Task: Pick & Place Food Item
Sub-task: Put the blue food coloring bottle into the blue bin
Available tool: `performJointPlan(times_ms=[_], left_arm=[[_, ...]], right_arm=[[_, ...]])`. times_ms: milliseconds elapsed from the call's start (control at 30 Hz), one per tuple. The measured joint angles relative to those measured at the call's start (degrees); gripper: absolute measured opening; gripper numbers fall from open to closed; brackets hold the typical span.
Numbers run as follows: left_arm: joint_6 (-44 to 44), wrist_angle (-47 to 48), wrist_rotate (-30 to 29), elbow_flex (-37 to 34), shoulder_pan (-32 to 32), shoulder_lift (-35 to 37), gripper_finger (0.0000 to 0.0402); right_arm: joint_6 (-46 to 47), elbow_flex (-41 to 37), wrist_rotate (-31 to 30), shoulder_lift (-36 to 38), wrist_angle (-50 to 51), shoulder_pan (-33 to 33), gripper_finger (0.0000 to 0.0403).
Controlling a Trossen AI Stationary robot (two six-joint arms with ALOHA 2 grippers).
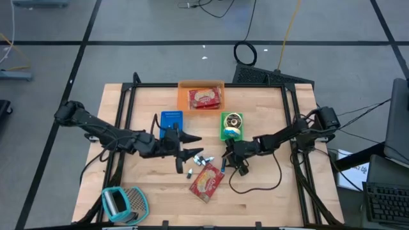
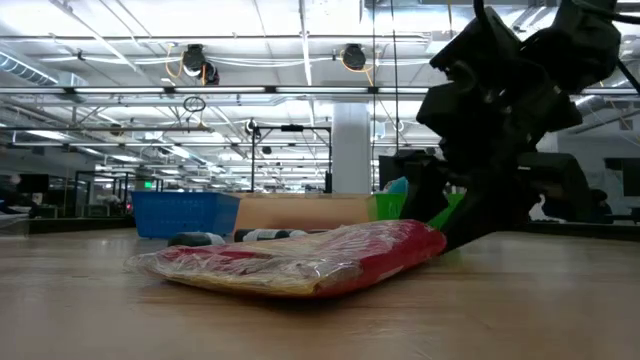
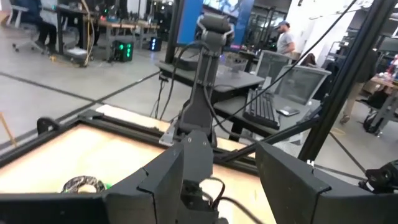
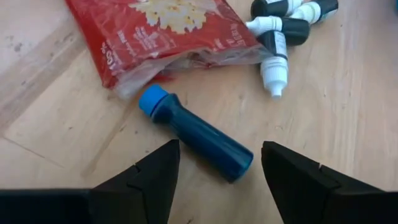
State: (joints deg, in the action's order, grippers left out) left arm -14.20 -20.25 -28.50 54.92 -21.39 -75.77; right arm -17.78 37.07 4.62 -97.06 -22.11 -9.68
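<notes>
A red food packet (image 1: 206,182) lies flat on the wooden table (image 1: 268,198), near the front edge and a little left of the right gripper (image 1: 231,165). In the right wrist view the packet's clear end nearly touches a dark blue bottle with a light blue cap (image 4: 194,132), which lies on its side just below the right gripper. That gripper's fingers stand apart, holding nothing, with the bottle between and ahead of them. Past the packet lies a cluster of small dark bottles with white caps (image 4: 283,28), close together.

The left gripper (image 1: 186,152) hovers over the middle of the table, its fingers spread with nothing between them; the small bottles lie just beside its tips in the high view.

Farther back, an orange bin (image 1: 200,96) at the far edge holds a second red packet (image 1: 205,98). A blue basket (image 1: 170,121) sits left of centre, partly under the left arm. A green container (image 1: 231,125) with a round object inside it stands right of centre, just beyond the right gripper. A teal and grey object (image 1: 121,203) rests at the near left corner. A black cable (image 1: 262,182) loops across the table on the right.

The printing on the near packet shows a pale picture of food and white lettering too small to read.
</notes>
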Motion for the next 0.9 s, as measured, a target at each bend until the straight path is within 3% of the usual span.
performJointPlan(times_ms=[300,500,900], left_arm=[[-4.41,3.96,0.03,-0.01,0.28,-0.01,0.0202],[-5.03,4.48,0.03,-0.02,0.28,0.0,0.0202],[-5.11,5.11,0.01,-0.02,0.28,0.0,0.0202]], right_arm=[[3.8,0.05,0.21,-0.99,1.23,-0.39,0.019],[8.17,-0.03,7.22,-0.25,2.05,-0.49,0.0151],[9.57,-0.08,7.85,-0.25,1.96,-0.56,0.008]])
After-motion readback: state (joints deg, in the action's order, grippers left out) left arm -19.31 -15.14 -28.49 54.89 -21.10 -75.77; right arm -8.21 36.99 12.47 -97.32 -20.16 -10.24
